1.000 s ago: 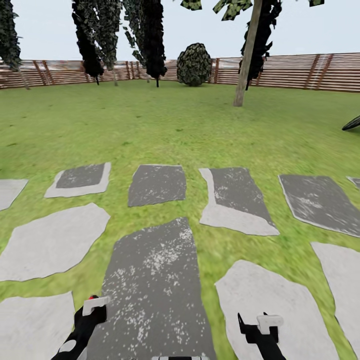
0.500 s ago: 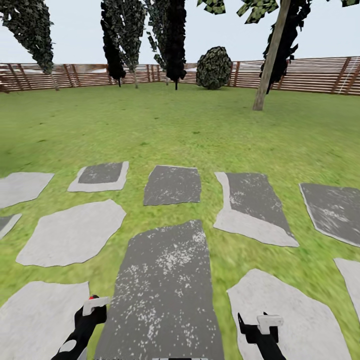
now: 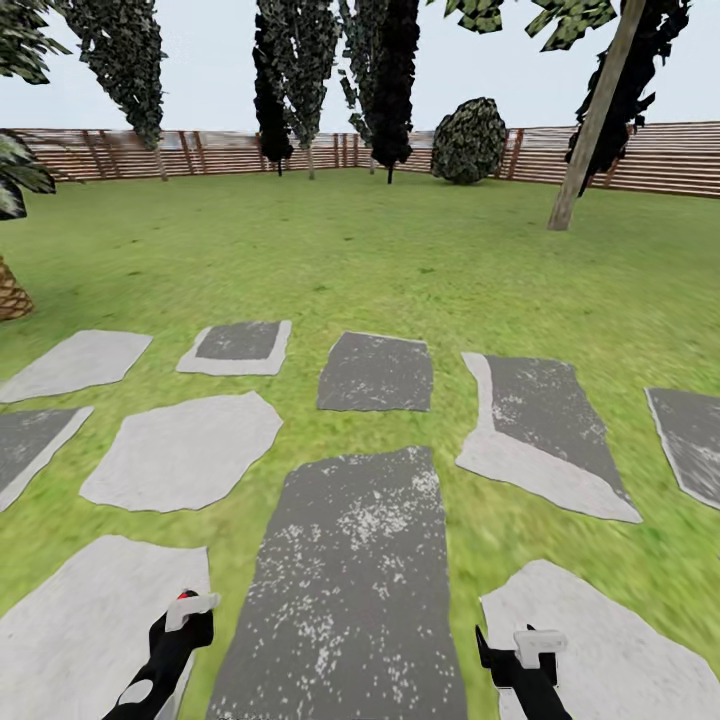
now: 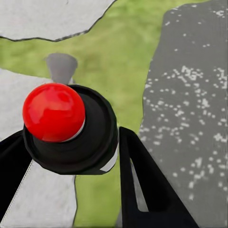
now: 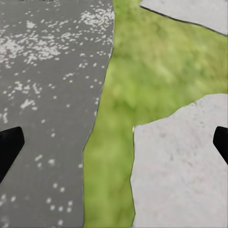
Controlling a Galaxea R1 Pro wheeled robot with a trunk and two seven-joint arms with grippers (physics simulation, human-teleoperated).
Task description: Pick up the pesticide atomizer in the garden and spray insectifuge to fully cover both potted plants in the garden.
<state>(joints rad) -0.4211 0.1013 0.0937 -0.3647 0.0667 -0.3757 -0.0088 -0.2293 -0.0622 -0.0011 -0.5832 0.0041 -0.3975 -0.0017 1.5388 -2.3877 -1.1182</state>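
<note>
Black jaws of the right gripper point(image 5: 114, 142) stand wide apart with nothing between them, only grass and 2 stepping stones point(image 3: 345, 585) beneath. The left gripper point(image 4: 71, 156) carries a red ball-topped black atomizer in front of its camera; whether its jaws are spread or closed I cannot tell, though it is held between them. Both arms hang low over the path in the head view. Beyond them the lawn point(image 3: 400, 260) runs to a brown slatted fence point(image 3: 660, 160), with dark trees point(image 3: 385, 80) and a scaly palm trunk point(image 3: 10, 290) at the left edge. No potted plant is in sight, so the step looks like a search: turn the base slowly, sweep the head across the garden, and keep both arms tucked.
</note>
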